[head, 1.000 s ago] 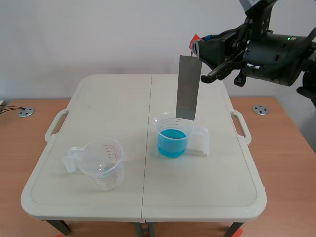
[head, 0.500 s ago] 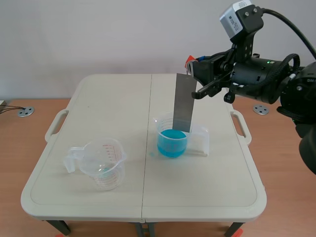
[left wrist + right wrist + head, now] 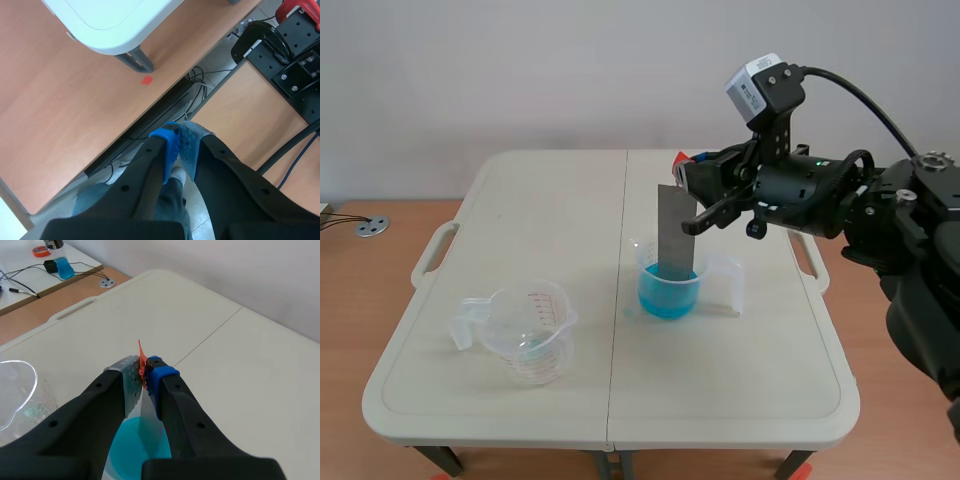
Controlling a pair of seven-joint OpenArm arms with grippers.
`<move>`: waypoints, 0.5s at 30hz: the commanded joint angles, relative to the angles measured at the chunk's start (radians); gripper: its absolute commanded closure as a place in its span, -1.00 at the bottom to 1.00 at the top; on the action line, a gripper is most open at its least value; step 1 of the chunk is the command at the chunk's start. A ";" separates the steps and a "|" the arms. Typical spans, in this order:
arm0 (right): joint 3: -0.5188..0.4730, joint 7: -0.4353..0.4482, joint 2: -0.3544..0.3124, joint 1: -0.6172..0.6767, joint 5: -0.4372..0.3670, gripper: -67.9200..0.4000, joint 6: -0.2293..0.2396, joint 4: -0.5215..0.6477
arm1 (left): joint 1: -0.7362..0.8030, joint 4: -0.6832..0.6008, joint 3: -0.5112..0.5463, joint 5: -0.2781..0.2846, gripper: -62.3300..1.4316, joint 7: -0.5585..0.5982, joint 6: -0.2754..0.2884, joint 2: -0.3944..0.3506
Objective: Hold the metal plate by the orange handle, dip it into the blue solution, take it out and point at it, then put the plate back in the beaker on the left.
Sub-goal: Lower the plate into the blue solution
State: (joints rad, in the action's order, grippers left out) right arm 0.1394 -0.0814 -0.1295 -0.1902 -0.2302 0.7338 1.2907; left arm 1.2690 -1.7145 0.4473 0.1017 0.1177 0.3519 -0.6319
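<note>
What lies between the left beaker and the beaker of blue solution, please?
Only bare table and its seam, per the scene view, separate the left beaker from the solution beaker.

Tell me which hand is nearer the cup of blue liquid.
Right. The right hand is just above the cup, holding the metal plate with its lower end dipped inside. The left hand is off the table, beyond its corner.

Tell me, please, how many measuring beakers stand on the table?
2: a clear beaker at the front left, and a blue-solution beaker near the middle, with the metal plate in it.
</note>
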 commanded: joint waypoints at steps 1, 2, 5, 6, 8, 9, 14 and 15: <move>-0.001 0.022 -0.003 -0.026 -0.011 0.95 0.012 0.008 | 0.002 -0.008 -0.004 0.006 0.92 0.014 0.002 0.005; 0.000 0.022 -0.002 -0.026 -0.004 0.95 0.012 0.008 | 0.002 -0.008 -0.004 0.006 0.92 0.014 0.002 0.005; 0.000 0.022 0.006 -0.026 0.024 0.95 0.012 0.008 | 0.002 -0.008 -0.004 0.006 0.92 0.013 0.002 0.005; 0.000 0.022 0.008 -0.026 0.025 0.95 0.012 0.008 | 0.002 -0.008 -0.004 0.006 0.92 0.013 0.003 0.005; 0.000 0.022 0.008 -0.026 0.025 0.95 0.012 0.008 | 0.002 -0.008 -0.004 0.006 0.92 0.013 0.003 0.005; 0.000 0.022 0.008 -0.026 0.025 0.95 0.012 0.008 | 0.002 -0.008 -0.004 0.006 0.92 0.013 0.003 0.005; 0.000 0.021 0.008 -0.023 0.038 0.95 0.012 -0.012 | 0.002 -0.008 -0.004 0.006 0.92 0.013 0.011 0.005; 0.000 0.021 0.008 -0.023 0.043 0.95 0.012 -0.022 | 0.002 -0.008 -0.004 0.006 0.92 0.013 0.017 0.005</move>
State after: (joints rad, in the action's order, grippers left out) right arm 0.1394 -0.0769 -0.1223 -0.1905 -0.1822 0.7341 1.2774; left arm 1.2690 -1.7145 0.4473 0.1017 0.1177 0.3626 -0.6319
